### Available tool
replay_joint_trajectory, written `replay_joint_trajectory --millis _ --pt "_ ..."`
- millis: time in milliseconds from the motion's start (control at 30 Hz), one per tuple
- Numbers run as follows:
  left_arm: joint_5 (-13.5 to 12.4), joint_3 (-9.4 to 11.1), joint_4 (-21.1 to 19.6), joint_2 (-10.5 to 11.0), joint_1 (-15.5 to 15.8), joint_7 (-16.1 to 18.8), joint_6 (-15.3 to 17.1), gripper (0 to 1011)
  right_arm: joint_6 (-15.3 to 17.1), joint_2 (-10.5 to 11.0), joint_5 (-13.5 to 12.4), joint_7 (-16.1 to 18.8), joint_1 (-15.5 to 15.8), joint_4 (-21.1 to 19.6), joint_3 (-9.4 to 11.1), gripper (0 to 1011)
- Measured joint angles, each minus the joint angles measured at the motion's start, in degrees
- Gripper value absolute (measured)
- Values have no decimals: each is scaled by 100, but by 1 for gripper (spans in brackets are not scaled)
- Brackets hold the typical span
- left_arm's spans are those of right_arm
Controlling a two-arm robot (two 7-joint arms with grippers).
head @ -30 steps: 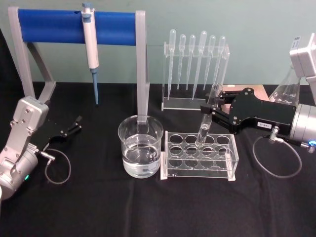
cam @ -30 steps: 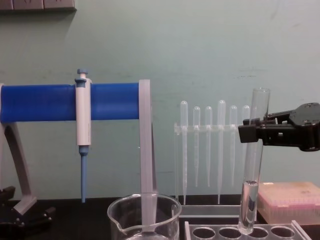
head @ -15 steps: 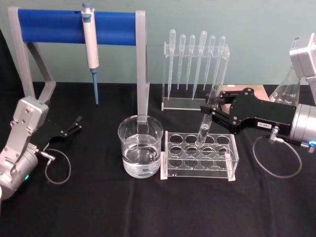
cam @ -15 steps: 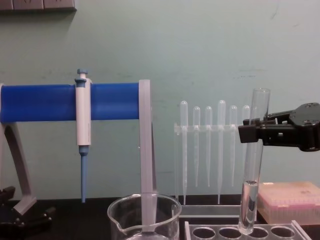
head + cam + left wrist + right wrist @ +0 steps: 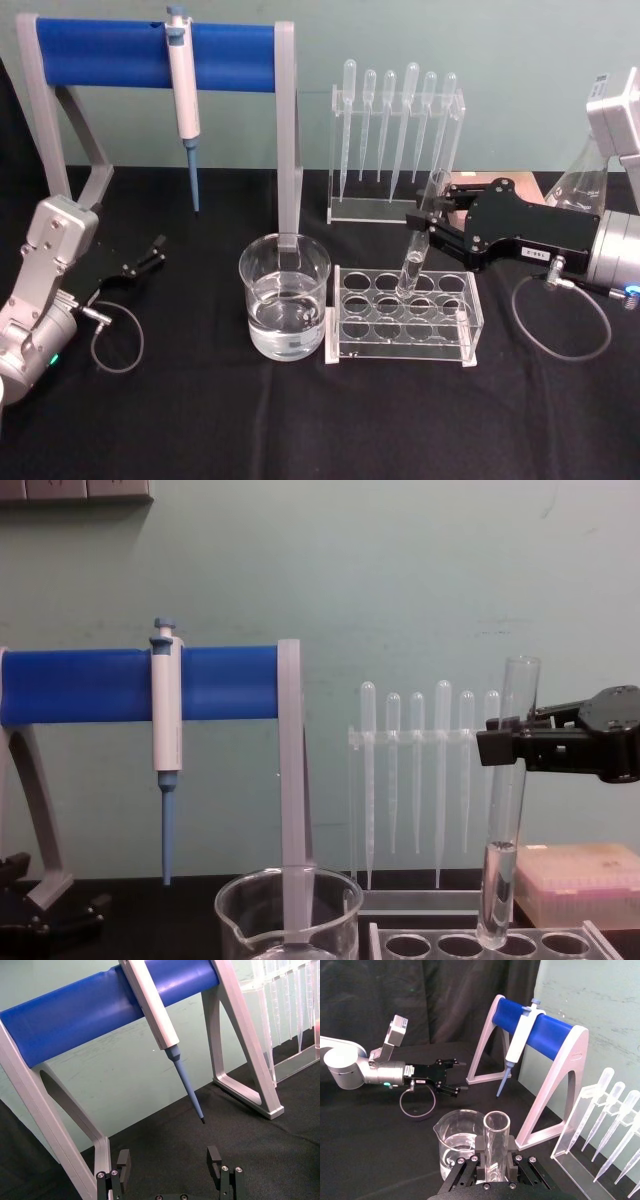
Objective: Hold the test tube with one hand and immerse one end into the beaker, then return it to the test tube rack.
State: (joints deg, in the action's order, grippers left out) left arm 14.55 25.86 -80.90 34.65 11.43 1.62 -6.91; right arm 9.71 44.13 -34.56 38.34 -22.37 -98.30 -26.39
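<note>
Zero change: right gripper (image 5: 427,222) stays clamped on test tube (image 5: 412,265), tip above rack (image 5: 400,347); task stalled. Left gripper (image 5: 152,252) idle at 9 o'clock, fingers spread.

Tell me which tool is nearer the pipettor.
Left. The left tool sits open just before the pipettor; the right tool is far to its right, shut on the tube over the rack.
</note>
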Motion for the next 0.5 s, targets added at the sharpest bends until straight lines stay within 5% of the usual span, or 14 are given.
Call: replay_joint_trajectory --millis 500 --pt "0 0 0 0 0 0 0 1000 0 0 0 0 0 0 0 237"
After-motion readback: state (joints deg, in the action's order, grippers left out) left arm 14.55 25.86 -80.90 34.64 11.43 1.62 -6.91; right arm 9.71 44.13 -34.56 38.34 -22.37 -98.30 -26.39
